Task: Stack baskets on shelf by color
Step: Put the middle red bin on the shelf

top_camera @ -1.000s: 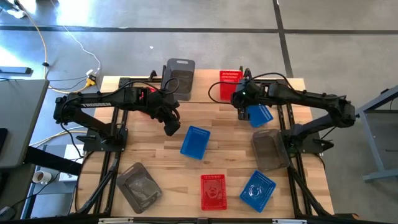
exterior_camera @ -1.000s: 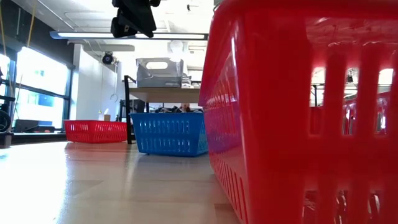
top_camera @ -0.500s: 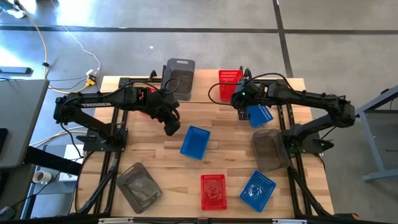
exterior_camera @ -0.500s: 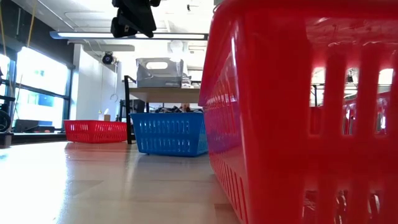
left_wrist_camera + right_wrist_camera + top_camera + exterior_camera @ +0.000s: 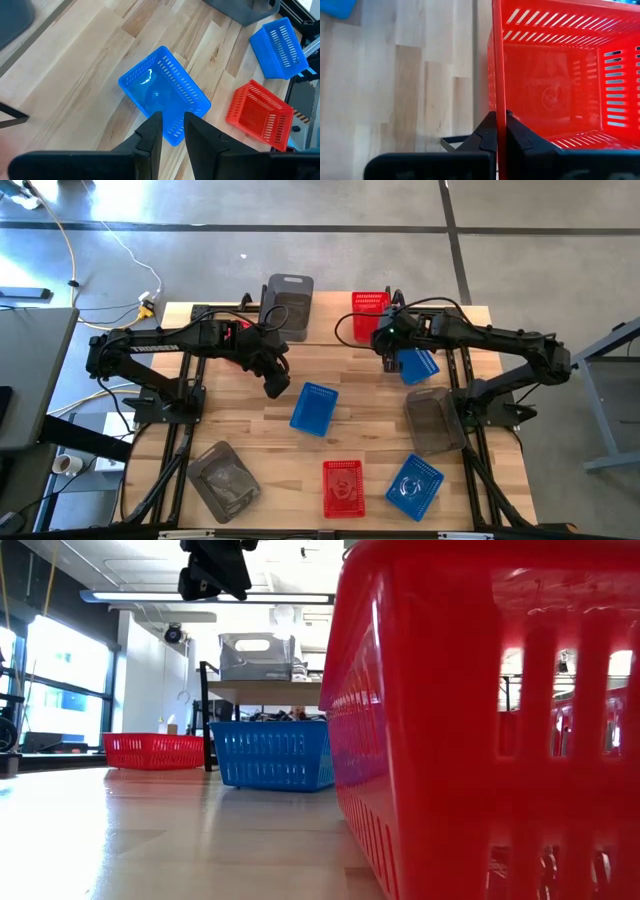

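My right gripper (image 5: 385, 348) is shut on a red basket (image 5: 370, 312) at the far side of the table, over the shelf (image 5: 325, 325). A grey basket (image 5: 288, 302) stands on the shelf's plank to its left. My left gripper (image 5: 276, 386) hangs above the table, just left of a blue basket (image 5: 314, 408) that rests on its base. Its fingers are a narrow gap apart and empty in the left wrist view (image 5: 173, 127), with the blue basket (image 5: 162, 97) below them. My right gripper pinches the rim of one wall of the red basket (image 5: 497, 107), one finger inside the basket and one outside. The fingers come from above, pointing down. The basket stays upright, its opening up. Whether its base rests on the shelf I cannot tell.
Loose on the table are a blue basket (image 5: 415, 366), a grey one (image 5: 433, 422), a red one (image 5: 343, 487), a blue one (image 5: 414, 485), a grey one (image 5: 225, 478) and a third blue one. The near red basket (image 5: 480, 720) fills the low view's right half.
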Controlling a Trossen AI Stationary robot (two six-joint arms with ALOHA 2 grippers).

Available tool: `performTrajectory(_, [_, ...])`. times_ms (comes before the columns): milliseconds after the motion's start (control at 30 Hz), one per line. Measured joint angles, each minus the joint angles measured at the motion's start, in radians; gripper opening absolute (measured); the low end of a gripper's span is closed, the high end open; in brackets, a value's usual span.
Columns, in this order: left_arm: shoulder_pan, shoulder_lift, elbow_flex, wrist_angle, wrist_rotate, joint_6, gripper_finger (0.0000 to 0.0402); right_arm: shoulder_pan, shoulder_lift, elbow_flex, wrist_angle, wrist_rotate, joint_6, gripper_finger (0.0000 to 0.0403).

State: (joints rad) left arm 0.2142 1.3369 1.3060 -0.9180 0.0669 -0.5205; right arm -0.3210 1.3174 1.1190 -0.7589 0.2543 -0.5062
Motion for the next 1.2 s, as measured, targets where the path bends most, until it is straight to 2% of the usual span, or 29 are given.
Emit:
performTrajectory(267, [0.0, 0.0, 0.0, 0.0, 0.0, 0.0, 0.0071, 0.0, 0.0, 0.0, 0.0, -0.018, -0.049, 0.0])
performTrajectory(600, [0.0, 0.0, 0.0, 0.0, 0.0, 0.0, 0.0071, -0.023, 0.0, 0.0, 0.001, -0.019, -0.015, 0.0003])
performTrajectory(933, [0.0, 0.0, 0.0, 0.0, 0.0, 0.0, 0.0071, -0.022, 0.0, -0.001, 0.009, -0.01, -0.018, 0.0066])
performTrajectory(1033, [0.0, 0.0, 0.0, 0.0, 0.0, 0.0, 0.0071, -0.021, -0.001, -0.001, 0.025, 0.035, -0.018, 0.0074])
performTrajectory(1200, [-0.002, 0.0, 0.0, 0.0, 0.0, 0.0, 0.0071, -0.021, -0.004, 0.031, 0.021, 0.025, -0.011, 0.0075])
